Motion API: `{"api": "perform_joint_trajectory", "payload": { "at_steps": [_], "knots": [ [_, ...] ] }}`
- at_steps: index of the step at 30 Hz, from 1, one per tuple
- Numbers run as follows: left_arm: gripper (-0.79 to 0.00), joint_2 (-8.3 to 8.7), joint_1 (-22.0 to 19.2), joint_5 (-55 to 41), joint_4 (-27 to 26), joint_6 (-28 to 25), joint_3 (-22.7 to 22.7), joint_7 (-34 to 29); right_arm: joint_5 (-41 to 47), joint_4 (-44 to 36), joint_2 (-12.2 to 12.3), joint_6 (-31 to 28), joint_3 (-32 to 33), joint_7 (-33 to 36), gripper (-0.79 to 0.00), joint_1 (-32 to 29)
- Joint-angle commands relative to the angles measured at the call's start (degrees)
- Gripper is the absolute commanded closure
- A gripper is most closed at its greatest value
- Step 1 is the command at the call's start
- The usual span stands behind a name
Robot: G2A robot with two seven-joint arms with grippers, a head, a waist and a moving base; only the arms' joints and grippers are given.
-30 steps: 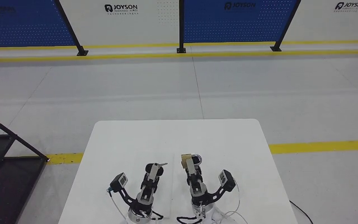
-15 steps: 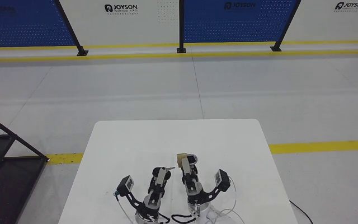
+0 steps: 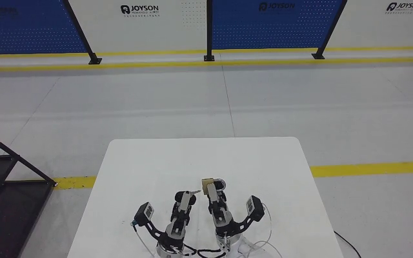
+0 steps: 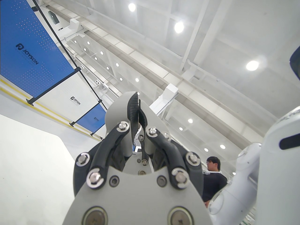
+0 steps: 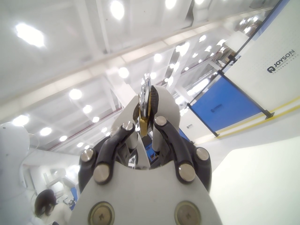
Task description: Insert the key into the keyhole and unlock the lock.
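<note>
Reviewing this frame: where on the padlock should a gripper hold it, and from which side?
Clamp the padlock across its flat brass faces, as the right gripper does, coming from the side away from the key. Flat faces seat the pads, and the key-facing end stays clear.

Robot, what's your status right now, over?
Left gripper shut on key. Right gripper shut on lock. Key tip near lock, insertion unconfirmed. Nothing visible between them.

The white table (image 3: 258, 161), rounded at its corners, lies under the left pincer (image 3: 187, 194) and the right pincer (image 3: 213, 189), reaching well beyond both.
</note>
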Motion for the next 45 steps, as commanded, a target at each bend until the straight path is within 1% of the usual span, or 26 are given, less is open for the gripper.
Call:
{"api": "perform_joint_trajectory", "payload": {
  "at_steps": [1,29,45],
  "knots": [
    [0.0,-0.07,-0.02,0.16,0.0,0.05,-0.05,0.19,0.16,-0.09,0.13,-0.14,-0.16,0.14,0.0,0.04],
    [0.0,-1.04,-0.29,2.47,1.15,0.58,-0.32,1.84,1.65,-0.14,0.93,0.71,-2.83,-0.7,0.0,1.61],
    [0.0,-1.4,-0.26,2.91,1.49,0.22,-0.71,2.22,2.4,0.31,1.21,-0.05,-3.68,0.06,0.0,2.1]
  ]
}}
